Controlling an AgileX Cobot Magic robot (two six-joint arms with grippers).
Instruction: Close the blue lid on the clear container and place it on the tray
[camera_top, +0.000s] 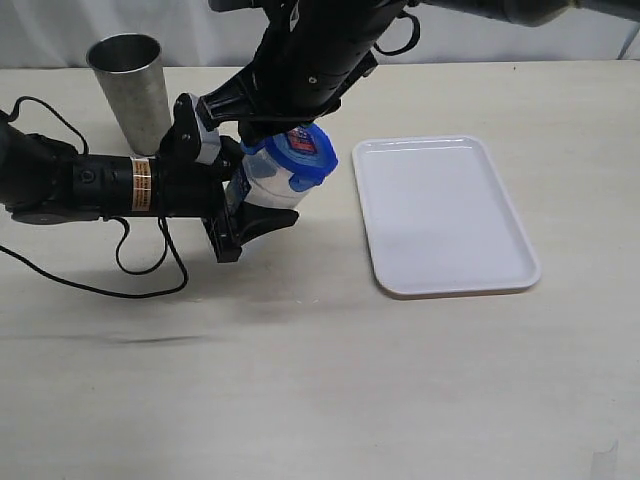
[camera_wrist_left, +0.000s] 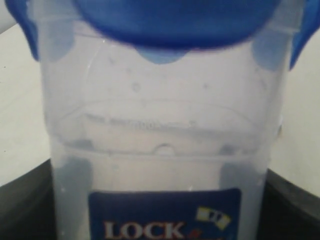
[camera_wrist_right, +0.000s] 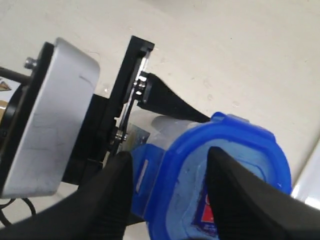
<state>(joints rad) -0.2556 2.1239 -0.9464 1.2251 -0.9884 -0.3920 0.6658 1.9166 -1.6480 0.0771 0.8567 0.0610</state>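
Observation:
The clear container (camera_top: 270, 188) hangs tilted above the table, my left gripper (camera_top: 248, 205) shut on its lower body from the left. In the left wrist view the container (camera_wrist_left: 160, 145) fills the frame, dark jaws at both sides of its label. The blue lid (camera_top: 302, 150) sits on the container's mouth, sticker side outward. My right gripper (camera_top: 292, 122) comes down from above onto it. In the right wrist view its fingers (camera_wrist_right: 112, 200) straddle the lid (camera_wrist_right: 235, 160): one outside a side flap, the other on the top face. The white tray (camera_top: 455, 290) lies to the right.
A grey steel cup (camera_top: 130, 85) stands at the back left, behind the left arm. The left arm's black cable (camera_top: 150, 270) loops over the table in front of it. The tray's corner (camera_wrist_right: 311, 192) shows at the edge of the right wrist view.

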